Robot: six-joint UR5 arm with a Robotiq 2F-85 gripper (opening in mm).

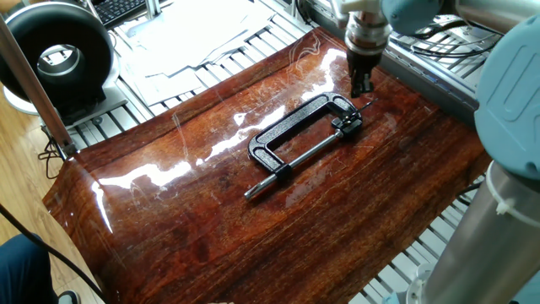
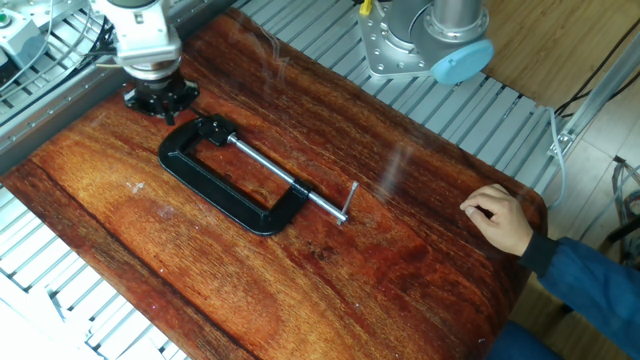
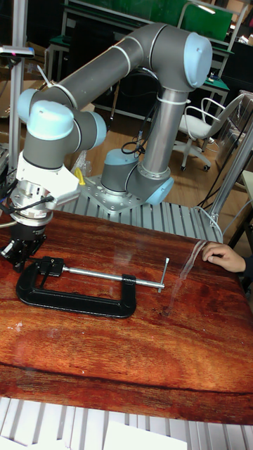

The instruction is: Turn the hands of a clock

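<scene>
Gripper (image 2: 160,98), fingers closed and empty, hovers upper left beside the black metal C-clamp (image 2: 235,175) on the glossy wooden worktop (image 2: 300,270); no clock visible, so centre over the clamp's jaw before descending.

The clock cannot be made out: whether anything sits in the jaw of the clamp (image 1: 305,133) is too small a detail to tell in any view. The gripper (image 2: 160,98) shows plainly, its fingers closed. The person's forearm (image 3: 223,254) is cut off at the picture's right edge.
</scene>
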